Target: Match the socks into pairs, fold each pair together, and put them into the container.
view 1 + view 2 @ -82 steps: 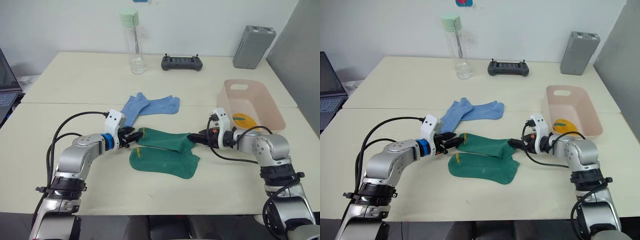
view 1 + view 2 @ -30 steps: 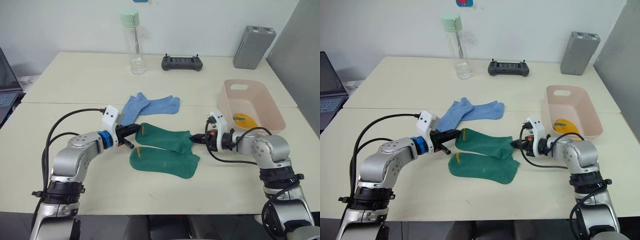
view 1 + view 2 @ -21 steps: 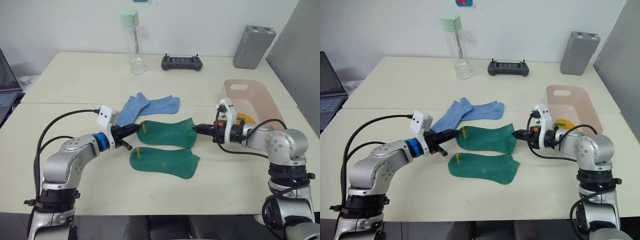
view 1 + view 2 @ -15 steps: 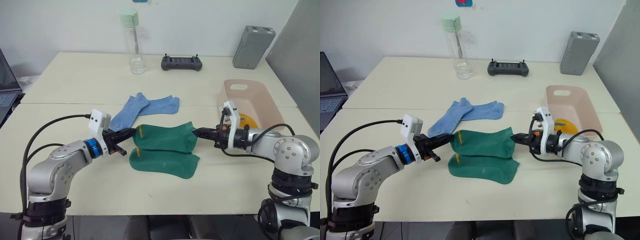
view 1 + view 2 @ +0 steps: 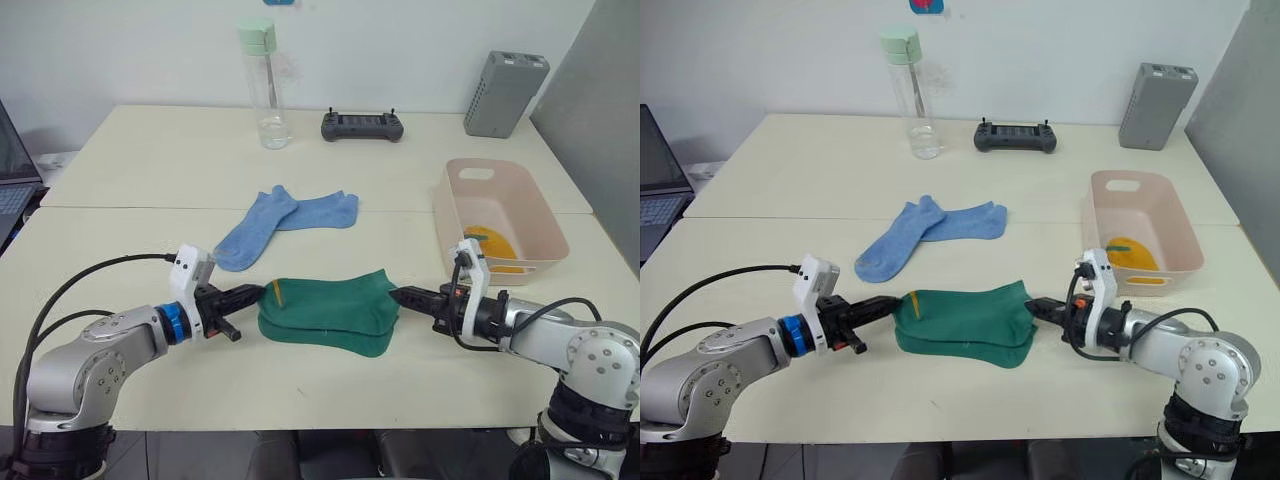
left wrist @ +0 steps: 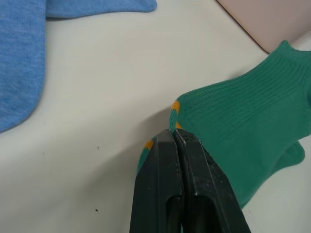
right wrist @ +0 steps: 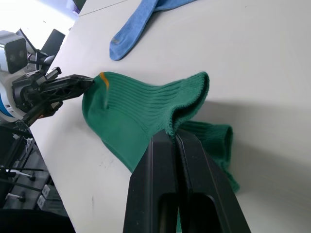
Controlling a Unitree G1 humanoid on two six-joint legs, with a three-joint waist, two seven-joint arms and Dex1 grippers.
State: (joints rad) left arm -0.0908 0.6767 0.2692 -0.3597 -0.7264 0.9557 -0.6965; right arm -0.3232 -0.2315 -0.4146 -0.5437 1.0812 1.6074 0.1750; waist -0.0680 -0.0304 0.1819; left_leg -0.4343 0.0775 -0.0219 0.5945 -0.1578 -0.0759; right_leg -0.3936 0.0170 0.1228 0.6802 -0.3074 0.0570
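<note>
- left gripper [image 5: 252,293] pinched on toe end of upper green sock [image 5: 330,296]; right gripper [image 5: 398,295] pinched on its cuff end, sock stretched btwn them.
- that sock lies right over 2nd green sock [image 5: 345,340] on near table [image 5: 300,390], edges almost lined up.
- blue socks [image 5: 285,218] overlapping further back, apart from green ones.
- pink container [image 5: 500,205] to the right w/ yellow socks [image 5: 490,245] inside.
- bottle [image 5: 262,80], controller [image 5: 362,125], grey box [image 5: 505,93] at far edge.

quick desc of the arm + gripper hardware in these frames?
Two silver-grey metal arms with rounded joint housings and loose black cables. Each wrist carries a white camera block. The left gripper has a blue ring behind it; the right gripper has small orange accents. Both grippers have two slim black fingers tapering to tips.
</note>
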